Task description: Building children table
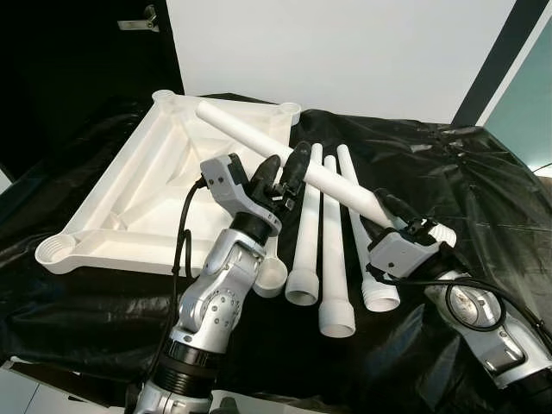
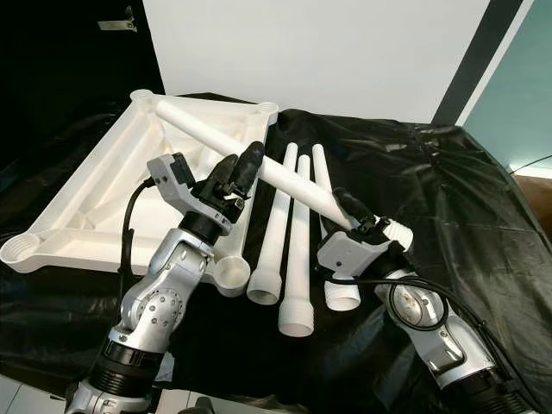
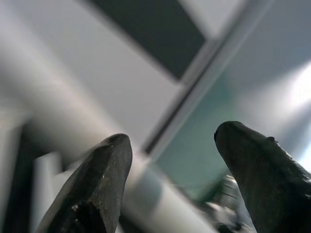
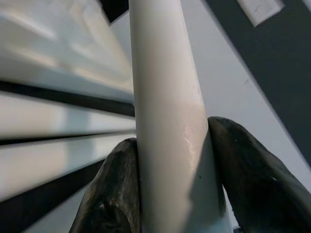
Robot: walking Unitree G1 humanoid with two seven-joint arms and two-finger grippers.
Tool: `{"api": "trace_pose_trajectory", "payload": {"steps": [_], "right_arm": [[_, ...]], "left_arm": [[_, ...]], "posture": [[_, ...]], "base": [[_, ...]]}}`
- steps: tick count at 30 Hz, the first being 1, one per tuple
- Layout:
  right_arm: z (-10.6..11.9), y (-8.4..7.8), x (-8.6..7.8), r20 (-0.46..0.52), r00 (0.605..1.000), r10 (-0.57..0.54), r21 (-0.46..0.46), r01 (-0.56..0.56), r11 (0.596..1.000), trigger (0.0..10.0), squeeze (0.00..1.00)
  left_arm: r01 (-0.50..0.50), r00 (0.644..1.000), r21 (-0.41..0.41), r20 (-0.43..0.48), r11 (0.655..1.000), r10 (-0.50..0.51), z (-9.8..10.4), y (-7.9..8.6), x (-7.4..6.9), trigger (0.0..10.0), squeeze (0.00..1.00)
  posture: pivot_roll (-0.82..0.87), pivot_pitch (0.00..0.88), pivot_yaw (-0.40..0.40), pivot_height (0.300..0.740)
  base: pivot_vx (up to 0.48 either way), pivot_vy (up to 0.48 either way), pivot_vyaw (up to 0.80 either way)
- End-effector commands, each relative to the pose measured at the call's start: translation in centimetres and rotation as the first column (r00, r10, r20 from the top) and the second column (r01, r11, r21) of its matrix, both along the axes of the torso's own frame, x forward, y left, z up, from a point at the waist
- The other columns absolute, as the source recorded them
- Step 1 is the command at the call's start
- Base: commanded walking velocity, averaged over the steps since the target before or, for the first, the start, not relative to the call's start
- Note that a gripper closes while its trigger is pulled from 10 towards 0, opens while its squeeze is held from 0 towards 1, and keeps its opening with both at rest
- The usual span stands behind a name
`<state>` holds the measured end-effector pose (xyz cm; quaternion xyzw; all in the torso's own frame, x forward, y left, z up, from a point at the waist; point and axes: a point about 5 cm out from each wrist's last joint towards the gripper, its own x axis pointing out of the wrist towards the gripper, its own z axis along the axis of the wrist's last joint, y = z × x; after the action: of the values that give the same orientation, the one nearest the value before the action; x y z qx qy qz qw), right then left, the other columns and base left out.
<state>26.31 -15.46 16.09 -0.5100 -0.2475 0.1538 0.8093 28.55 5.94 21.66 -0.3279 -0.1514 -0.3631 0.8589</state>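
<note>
Right now my right gripper (image 1: 390, 210) is clamped on 1 white leg (image 1: 285, 154), both fingers (image 4: 112, 194) pressed flat against its sides near the thicker, threaded end. That leg is lifted off the cloth (image 1: 483, 190) and runs on a diagonal: its near end sits at my right gripper, its far end reaches up and to my left, over the far corner of the tabletop (image 1: 129, 203). My left gripper (image 1: 287, 167) is raised beside the middle of the leg with its fingers (image 3: 92, 189) spread wide, both on the near side of the shaft; I cannot tell whether either touches it. The tabletop lies upside down on the black cloth at my left, ribs up, with a round socket at each corner. Just right of it 3 more legs (image 1: 328, 250) lie side by side, long axes running away from me, wide open ends toward me. Open cloth spreads to my right, and a white wall (image 1: 345, 43) closes off the far edge.
</note>
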Motion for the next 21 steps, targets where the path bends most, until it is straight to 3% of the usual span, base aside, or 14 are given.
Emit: {"api": "trace_pose_trajectory", "payload": {"steps": [1,12,21], "right_arm": [[0.5,1.1,-0.7,0.06,0.995,0.08,-0.004,-0.08,0.997,10.0,0.0],[0.4,0.5,-0.3,0.099,0.995,0.005,0.011,-0.006,1.0,10.0,0.0],[-0.2,-1.5,1.0,0.064,0.984,-0.164,0.03,0.163,0.986,10.0,0.0]], "left_arm": [[0.074,0.996,0.011,0.051,0.997,-0.075,0.0,-0.4,-0.2,10.0,0.0],[0.06,0.997,0.029,0.049,0.998,-0.061,-0.5,0.3,0.0,10.0,0.0],[0.092,0.994,0.065,0.053,0.994,-0.096,-1.0,0.7,-0.7,10.0,0.0]], "posture": [[0.2,0.0,-0.041,0.74],[0.21,0.0,-0.04,0.74],[0.21,0.0,-0.038,0.74]], "base": [[0.0,0.0,0.0],[0.0,0.0,0.0],[0.0,0.0,0.0]]}}
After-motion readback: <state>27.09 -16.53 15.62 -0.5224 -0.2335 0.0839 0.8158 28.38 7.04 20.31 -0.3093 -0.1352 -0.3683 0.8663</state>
